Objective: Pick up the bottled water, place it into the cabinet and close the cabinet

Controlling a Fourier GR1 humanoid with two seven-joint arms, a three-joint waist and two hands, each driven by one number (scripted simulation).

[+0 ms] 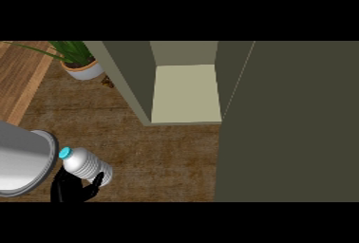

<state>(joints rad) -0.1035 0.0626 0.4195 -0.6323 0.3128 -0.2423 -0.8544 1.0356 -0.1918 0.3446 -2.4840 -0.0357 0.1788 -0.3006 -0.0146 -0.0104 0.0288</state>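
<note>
- The left hand [76, 187], at the lower left of the view, curls its fingers round the bottle [85, 164] from below and holds it.
- The bottle is tilted, its blue cap [65, 153] pointing up-left, just beside the grey cylinder [21, 159].
- The cabinet [184, 85] stands open above the centre, well apart from the bottle; its pale shelf [185, 92] shows inside.
- Its door [288, 128] fills the right side.
- A potted plant [79, 59] sits on the brown floor [161, 152] at upper left.
- The right hand is out of sight.
</note>
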